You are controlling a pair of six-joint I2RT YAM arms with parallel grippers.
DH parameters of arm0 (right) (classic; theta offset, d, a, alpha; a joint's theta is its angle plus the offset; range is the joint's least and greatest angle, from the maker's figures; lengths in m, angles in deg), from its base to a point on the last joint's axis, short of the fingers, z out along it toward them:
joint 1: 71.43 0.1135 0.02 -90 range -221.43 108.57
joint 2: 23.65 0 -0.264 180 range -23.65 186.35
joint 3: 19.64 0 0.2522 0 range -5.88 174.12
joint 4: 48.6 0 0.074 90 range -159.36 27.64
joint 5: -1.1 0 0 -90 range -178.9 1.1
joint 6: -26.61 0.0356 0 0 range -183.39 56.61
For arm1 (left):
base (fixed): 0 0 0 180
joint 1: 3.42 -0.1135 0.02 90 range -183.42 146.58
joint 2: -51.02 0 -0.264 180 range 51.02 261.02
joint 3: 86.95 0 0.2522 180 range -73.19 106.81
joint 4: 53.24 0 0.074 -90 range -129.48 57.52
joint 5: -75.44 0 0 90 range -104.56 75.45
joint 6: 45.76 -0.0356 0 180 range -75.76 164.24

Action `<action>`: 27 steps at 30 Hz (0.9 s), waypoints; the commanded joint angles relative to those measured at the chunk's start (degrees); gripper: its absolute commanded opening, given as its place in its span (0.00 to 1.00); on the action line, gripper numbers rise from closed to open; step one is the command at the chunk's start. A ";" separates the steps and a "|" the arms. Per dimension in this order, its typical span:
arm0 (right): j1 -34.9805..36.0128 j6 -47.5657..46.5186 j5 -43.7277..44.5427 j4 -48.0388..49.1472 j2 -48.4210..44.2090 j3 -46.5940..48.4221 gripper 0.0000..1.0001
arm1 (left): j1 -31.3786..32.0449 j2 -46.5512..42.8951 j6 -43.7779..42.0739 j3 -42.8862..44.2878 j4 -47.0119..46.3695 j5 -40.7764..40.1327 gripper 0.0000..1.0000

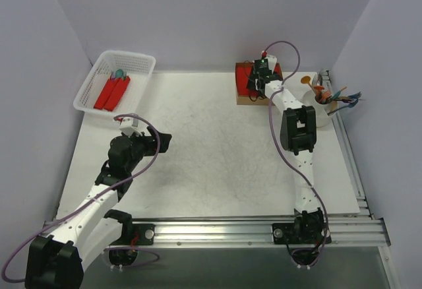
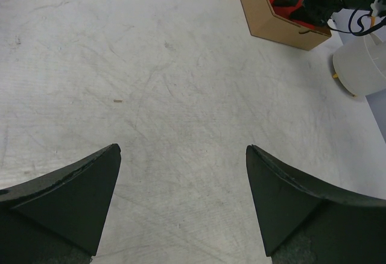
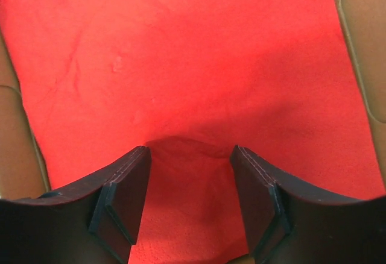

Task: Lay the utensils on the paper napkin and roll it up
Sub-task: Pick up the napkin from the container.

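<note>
The paper napkin (image 3: 193,83) tops the red stack (image 1: 244,74) in the cardboard box (image 1: 247,99), far side of the worktop (image 1: 217,163). Right fingers (image 1: 256,81) stand half open on a paper bump — gripped or not, I cannot tell. Pinch one sheet only — lift slowly. Left fingers (image 1: 165,144) gape, empty.

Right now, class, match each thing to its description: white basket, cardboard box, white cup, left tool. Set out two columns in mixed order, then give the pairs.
1. white basket
2. cardboard box
3. white cup
4. left tool

A. holds coloured utensils
B. open above the table
C. holds red rolls
D. holds red napkins, right tool pressing on them

Pairs: 1-C, 2-D, 3-A, 4-B.
</note>
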 commanded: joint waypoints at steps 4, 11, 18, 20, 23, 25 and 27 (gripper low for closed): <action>0.47 -1.20 3.15 -5.83 1.69 5.11 0.49 | 0.65 0.25 -0.75 3.21 -1.53 -0.45 0.94; 0.65 -1.90 2.45 -7.24 2.66 6.52 0.35 | 0.73 0.34 -0.66 3.38 -1.27 -0.27 0.94; 0.65 -2.34 1.30 -9.17 3.09 7.84 0.34 | 0.73 1.48 -0.66 3.73 -1.35 0.17 0.94; 0.56 -2.43 0.87 -9.96 4.06 8.63 0.35 | 0.82 1.83 -0.66 4.00 -1.27 0.26 0.94; 0.47 -2.61 0.34 -11.72 5.55 10.65 0.36 | 0.82 2.10 -0.66 4.00 -1.27 0.43 0.94; 0.21 -2.69 -0.28 -13.04 6.61 12.05 0.36 | 0.91 2.09 -0.66 4.17 -1.27 0.43 0.94; 0.03 -2.43 -0.89 -13.31 6.87 12.06 0.33 | 1.00 2.09 -0.66 4.09 -1.35 0.34 0.94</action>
